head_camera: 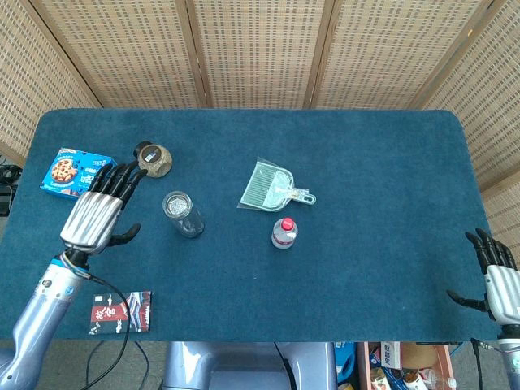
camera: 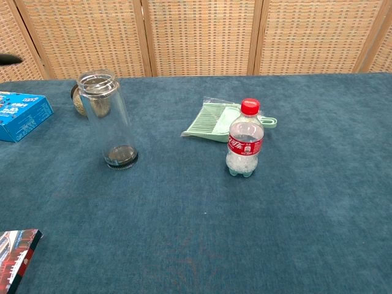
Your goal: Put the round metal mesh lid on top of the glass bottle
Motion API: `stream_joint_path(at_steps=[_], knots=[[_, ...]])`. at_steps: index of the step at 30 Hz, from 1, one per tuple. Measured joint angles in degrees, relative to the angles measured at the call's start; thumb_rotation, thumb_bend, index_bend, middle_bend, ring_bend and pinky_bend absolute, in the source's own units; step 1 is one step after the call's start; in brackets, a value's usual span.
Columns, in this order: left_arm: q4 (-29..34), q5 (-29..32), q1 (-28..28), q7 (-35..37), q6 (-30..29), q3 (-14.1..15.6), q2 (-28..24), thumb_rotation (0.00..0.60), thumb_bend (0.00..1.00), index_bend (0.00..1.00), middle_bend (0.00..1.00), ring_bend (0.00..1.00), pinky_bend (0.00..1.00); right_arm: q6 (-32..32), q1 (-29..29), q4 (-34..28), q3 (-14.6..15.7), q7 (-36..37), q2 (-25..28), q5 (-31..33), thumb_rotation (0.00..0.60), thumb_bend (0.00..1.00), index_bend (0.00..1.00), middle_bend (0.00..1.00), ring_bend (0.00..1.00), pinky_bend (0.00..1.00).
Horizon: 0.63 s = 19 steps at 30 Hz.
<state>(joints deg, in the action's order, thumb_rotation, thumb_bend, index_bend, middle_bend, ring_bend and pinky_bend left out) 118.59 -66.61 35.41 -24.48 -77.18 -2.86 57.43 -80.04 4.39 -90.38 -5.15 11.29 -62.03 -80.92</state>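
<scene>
Head view shows the left hand (head_camera: 93, 219), fingers spread and empty, hovering at nine o'clock of the upright glass bottle (head_camera: 183, 214). A round rim, apparently the mesh lid (head_camera: 176, 203), sits on its mouth, so placement looks finished; retreating comes next. The right hand (head_camera: 497, 280) idles, fingers apart.

In the chest view the dark booklet (camera: 17, 257) was cut off by the lower-left corner, and the brown jar (camera: 80, 101) was partly hidden behind the glass bottle (camera: 110, 119). The mesh lid could be made out in the head view.
</scene>
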Motion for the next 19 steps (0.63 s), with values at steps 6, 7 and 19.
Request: stream_joint_path(at_steps=[6,7,19], knots=[[-5.5,-10.4,-9.6,2.2,-8.0,6.5,3.2,0.6,0.24,0.0,0.0,0.0,0.0,-3.4,-0.5,0.0,-0.1,-1.2,-0.8,-2.4,0.6,0.05,0.04,0.0,0.0,0.0],[-6.9,-11.8,-11.4,2.2,-9.6,7.6,4.1,0.6,0.24,0.0,0.0,0.0,0.0,-3.9,-0.6,0.1,-0.1,-1.3,-1.0,-2.8,0.6,0.05,0.04,0.0,0.0,0.0],[-18.4,-19.1,-23.8,2.3,-18.5,12.2,11.7,0.6,0.24,0.0,0.0,0.0,0.0,-8.0,-1.1,0.2,0.1,-4.9,-2.4,-6.4,0.6,0.05,0.04,0.0,0.0,0.0]])
